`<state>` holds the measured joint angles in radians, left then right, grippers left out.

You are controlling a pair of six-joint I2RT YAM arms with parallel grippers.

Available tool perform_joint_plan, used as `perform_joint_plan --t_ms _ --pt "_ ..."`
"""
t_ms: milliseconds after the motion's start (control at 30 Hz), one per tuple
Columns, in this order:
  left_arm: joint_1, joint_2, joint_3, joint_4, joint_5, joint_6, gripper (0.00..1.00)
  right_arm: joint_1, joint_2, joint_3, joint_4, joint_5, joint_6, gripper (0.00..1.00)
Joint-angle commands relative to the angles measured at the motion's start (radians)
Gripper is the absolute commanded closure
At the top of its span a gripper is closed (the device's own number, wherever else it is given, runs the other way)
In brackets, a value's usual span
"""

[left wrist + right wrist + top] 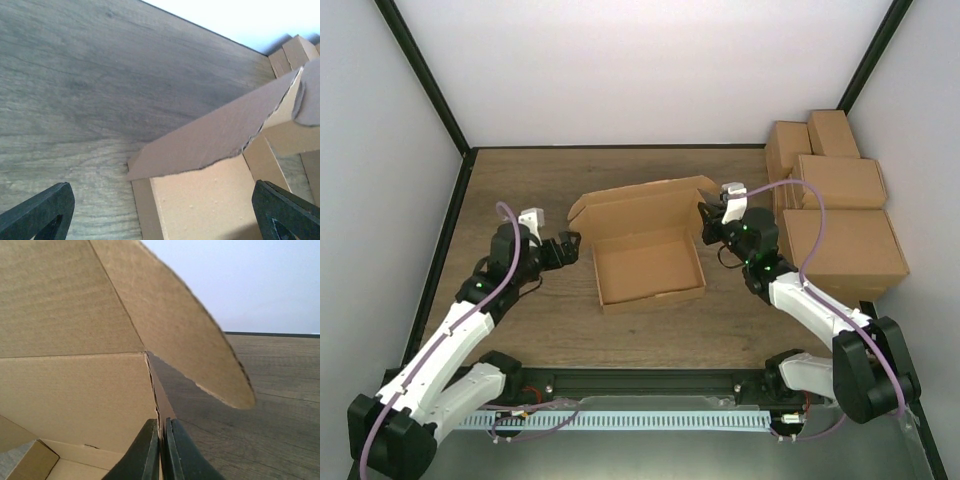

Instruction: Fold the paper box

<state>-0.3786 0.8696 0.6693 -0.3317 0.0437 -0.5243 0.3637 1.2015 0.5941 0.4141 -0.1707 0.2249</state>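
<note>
**kraftfan:** Where's everything sitting right now?

**yam_tinkerer:** The paper box (648, 262) is lying in the middle of the table (520, 180). Its tray walls are already standing, and the lid (640, 208) is rising at the far side, leaning open. The right gripper (708, 225) is clamping the thin cardboard edge at the box's right rear corner, where the wall meets the lid. In the wrist view its fingers (145, 455) are squeezing that sheet between them. The left gripper (568, 245) is hanging released with its jaws wide, just beside the left wall, and as far as I'm seeing it's touching nothing.

**kraftfan:** So what's the step, closing the lid?

**yam_tinkerer:** I'm guessing yes, probably tucking the lid's 2 side flaps first. The left flap (210, 140) is jutting out at the tray's left rear corner. If I'm doing this, I'm using the right pinch as an anchor so the tray isn't sliding. Then I'm bringing the left in low and nudging that flap inward before the lid is coming down. I'm pushing near the crease, not the tip, since the tip is just going to bend. The rounded right flap (200, 350) is splaying outward too, so it's needing the same tuck. The finished cartons (830, 200) are sitting well apart at the right, so they're not getting in the way.
</note>
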Motion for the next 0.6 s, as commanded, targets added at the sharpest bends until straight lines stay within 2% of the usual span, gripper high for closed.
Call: perform_joint_plan --t_ms 0,133,267,333,467,567 --pt "-0.016 0.006 -0.021 -0.001 0.083 0.007 0.00 0.012 0.016 0.032 -0.091 0.014 0.017 0.94" --pt "-0.067 0.008 -0.006 -0.052 -0.032 -0.007 0.00 0.012 0.009 0.034 -0.101 0.021 0.021 0.94" --pt "-0.106 0.004 -0.001 -0.054 -0.081 -0.037 0.01 0.013 0.013 0.038 -0.104 0.019 0.025 0.94" --pt "-0.127 0.019 0.008 -0.057 -0.112 -0.027 0.05 0.013 0.015 0.040 -0.106 0.015 0.027 0.94" --pt "-0.141 0.073 0.053 -0.080 -0.144 0.017 0.21 0.014 0.014 0.040 -0.114 0.013 0.022 0.94" --pt "-0.148 0.107 0.088 -0.088 -0.160 0.033 0.23 0.016 0.010 0.039 -0.120 0.016 0.021 0.94"
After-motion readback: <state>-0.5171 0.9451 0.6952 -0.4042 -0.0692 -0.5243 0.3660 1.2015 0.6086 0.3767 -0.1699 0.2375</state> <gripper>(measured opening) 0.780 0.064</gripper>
